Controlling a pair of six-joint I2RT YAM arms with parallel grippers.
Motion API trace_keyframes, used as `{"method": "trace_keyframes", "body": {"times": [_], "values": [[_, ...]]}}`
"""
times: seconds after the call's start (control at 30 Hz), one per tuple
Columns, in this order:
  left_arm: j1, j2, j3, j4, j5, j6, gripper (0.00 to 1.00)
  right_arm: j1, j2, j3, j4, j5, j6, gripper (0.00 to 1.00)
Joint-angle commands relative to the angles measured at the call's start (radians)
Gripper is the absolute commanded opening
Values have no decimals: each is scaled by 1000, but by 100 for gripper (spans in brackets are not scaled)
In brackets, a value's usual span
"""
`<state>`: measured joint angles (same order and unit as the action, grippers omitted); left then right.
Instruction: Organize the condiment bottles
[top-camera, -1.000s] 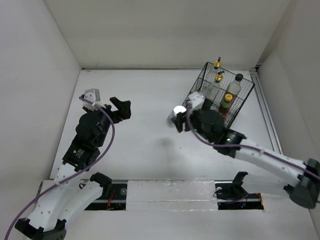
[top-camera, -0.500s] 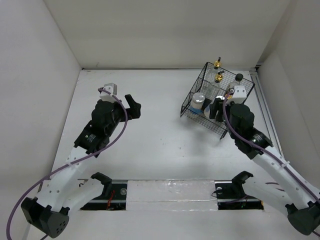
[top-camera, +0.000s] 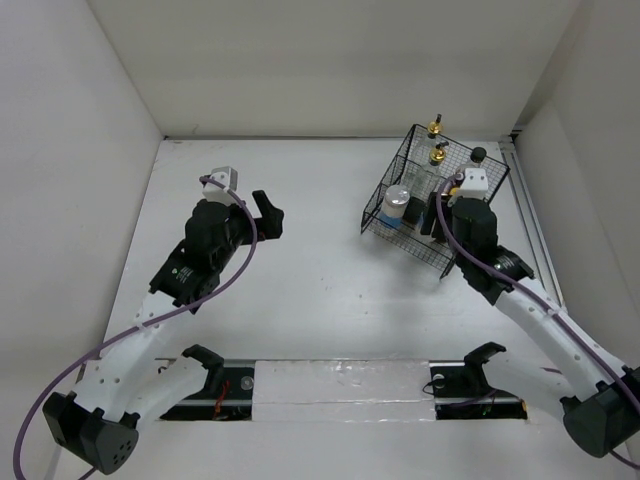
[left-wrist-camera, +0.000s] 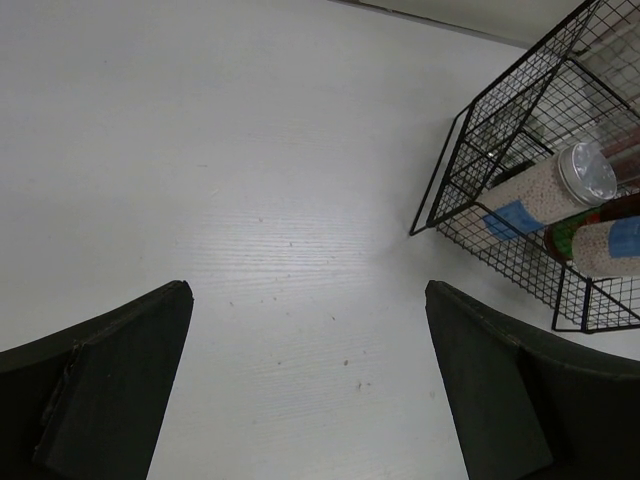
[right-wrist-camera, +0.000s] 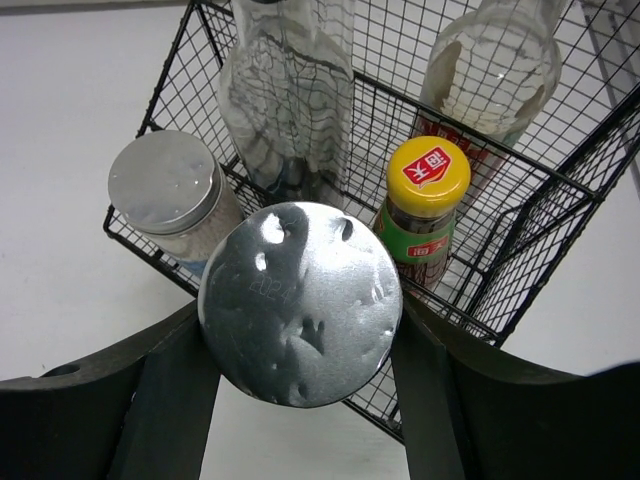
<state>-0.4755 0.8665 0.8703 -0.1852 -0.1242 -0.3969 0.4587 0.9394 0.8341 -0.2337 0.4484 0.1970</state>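
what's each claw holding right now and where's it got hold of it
The right claw holds a silver-lidded jar by its sides, one finger on either side near the lid. The left claw is open and empty.

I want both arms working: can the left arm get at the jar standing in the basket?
Probably yes: the left gripper is open, only table lies between it and the jar in the basket's nearest corner, though the right gripper, holding the other jar, crowds alongside.
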Motion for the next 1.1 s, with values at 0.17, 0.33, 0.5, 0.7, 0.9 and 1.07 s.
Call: {"method": "trace_keyframes", "body": {"times": [0.17,0.33,0.5,0.7,0.9,1.07], "values": [[5,-3,44,23,29,32,100,-14,58,-38,100,-1,39,47],[5,8,44,23,38,32,100,-14,95,-38,100,-19,39,50],[5,38,53,13,58,41,100,-35,137,-38,100,-39,39,54],[5,39,53,4,58,41,100,-48,147,-38,100,-50,48,69],[5,48,53,4,58,41,100,-48,110,-38,100,-50,48,83],[5,48,53,4,70,50,100,-48,53,-10,68,-50,48,98]]}}
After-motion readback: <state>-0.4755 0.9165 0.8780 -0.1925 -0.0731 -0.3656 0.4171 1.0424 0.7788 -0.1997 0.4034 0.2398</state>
